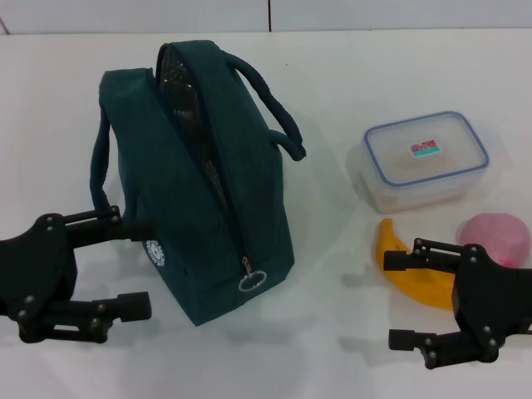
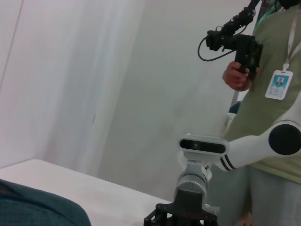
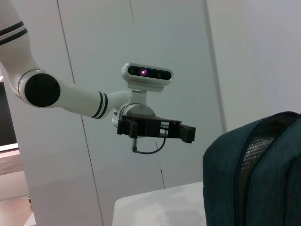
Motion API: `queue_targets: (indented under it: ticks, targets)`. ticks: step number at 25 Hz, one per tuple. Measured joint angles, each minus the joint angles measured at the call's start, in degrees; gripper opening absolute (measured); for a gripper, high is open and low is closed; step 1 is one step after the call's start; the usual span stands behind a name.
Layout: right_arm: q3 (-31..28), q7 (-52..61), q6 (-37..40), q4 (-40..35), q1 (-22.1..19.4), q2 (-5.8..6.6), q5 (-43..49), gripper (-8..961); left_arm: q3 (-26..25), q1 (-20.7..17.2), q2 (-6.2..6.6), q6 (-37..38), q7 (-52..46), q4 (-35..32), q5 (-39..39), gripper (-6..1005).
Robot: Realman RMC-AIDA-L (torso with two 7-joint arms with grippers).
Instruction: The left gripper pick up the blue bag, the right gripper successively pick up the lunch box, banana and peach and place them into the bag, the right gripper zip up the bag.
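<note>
The blue bag (image 1: 199, 191) stands on the white table, its top unzipped and the foil lining showing. My left gripper (image 1: 126, 263) is open and empty at the bag's left side, with its upper finger close to the bag's wall by the hanging handle. My right gripper (image 1: 394, 299) is open and empty near the front right, just in front of the banana (image 1: 409, 273). The peach (image 1: 497, 238) lies right of the banana. The lunch box (image 1: 426, 158) sits behind them, lid on. The bag also shows in the left wrist view (image 2: 33, 207) and the right wrist view (image 3: 254, 174).
The white table (image 1: 349, 66) ends at a wall behind. The bag's ring zipper pull (image 1: 251, 281) hangs at its front end. A person (image 2: 268, 94) holding a camera rig stands beyond the table's right side. The left arm shows in the right wrist view (image 3: 155, 128).
</note>
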State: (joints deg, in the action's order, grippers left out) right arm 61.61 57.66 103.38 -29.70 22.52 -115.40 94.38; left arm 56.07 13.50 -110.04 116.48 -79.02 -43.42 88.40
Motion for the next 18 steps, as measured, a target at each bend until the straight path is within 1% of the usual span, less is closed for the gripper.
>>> queue_targets:
  ticks: [13, 15, 17, 18]
  targets:
    - [0.00, 0.26, 0.14, 0.00, 0.07, 0.00, -0.08, 872, -0.86, -0.14, -0.22, -0.03, 0.00, 0.14, -0.07, 878]
    - [0.00, 0.26, 0.12, 0.00, 0.07, 0.00, -0.09, 871, -2.26, -0.14, -0.36, -0.03, -0.03, 0.34, -0.10, 878]
    - [-0.05, 0.27, 0.09, 0.00, 0.08, 0.00, -0.09, 871, -5.33, -0.01, -0.65, -0.03, -0.95, 0.48, -0.17, 878]
    - [-0.09, 0.27, 0.06, 0.00, 0.09, 0.00, -0.09, 871, -7.65, 0.17, -0.77, -0.04, -2.01, 0.50, -0.24, 878]
